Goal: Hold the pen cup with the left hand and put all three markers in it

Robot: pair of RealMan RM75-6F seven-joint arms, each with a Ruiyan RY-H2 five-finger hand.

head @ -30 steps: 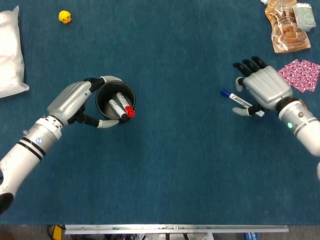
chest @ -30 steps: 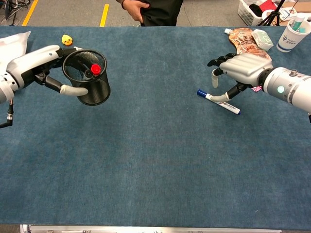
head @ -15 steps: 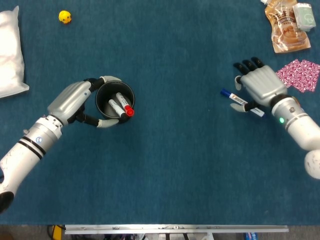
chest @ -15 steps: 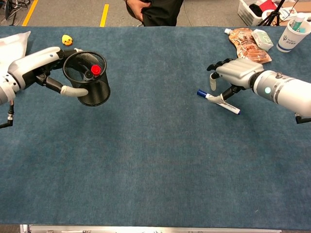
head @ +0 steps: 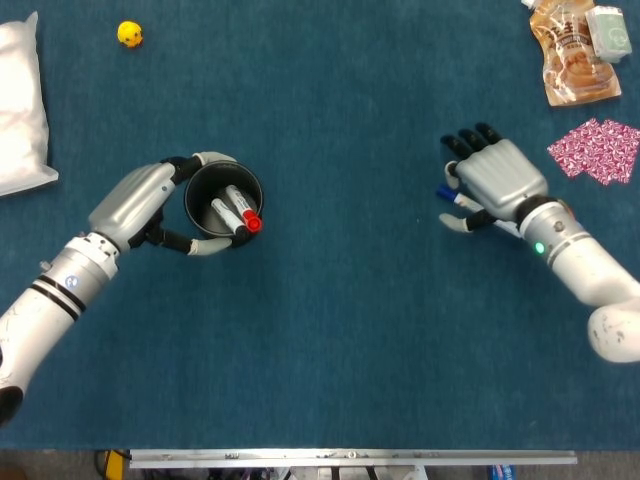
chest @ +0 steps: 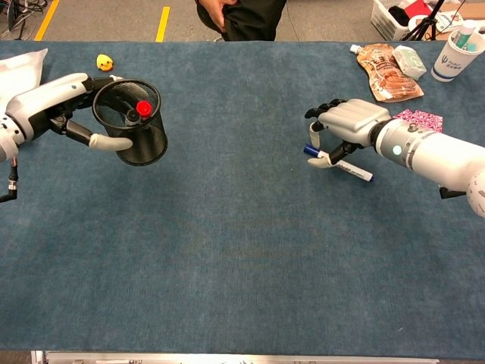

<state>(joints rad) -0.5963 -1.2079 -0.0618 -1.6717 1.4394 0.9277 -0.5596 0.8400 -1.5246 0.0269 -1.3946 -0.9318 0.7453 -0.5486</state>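
Head view looks straight down on the blue table (head: 340, 330) from above, fairly high, near edge at the bottom. Chest view sits lower at the near edge, facing forward and steeply down across the table to the floor beyond. Both take in the pen cup (head: 223, 197) (chest: 129, 121), left hand (head: 140, 200) (chest: 53, 95), right hand (head: 495, 180) (chest: 348, 121) and yellow duck (head: 130, 34) (chest: 104, 62).

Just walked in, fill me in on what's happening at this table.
The left hand grips the black mesh pen cup, which already holds two markers, one red-capped. The right hand is down over the blue-capped marker lying on the blue table, its fingers curled around the capped end. Whether it grips the marker yet isn't clear.
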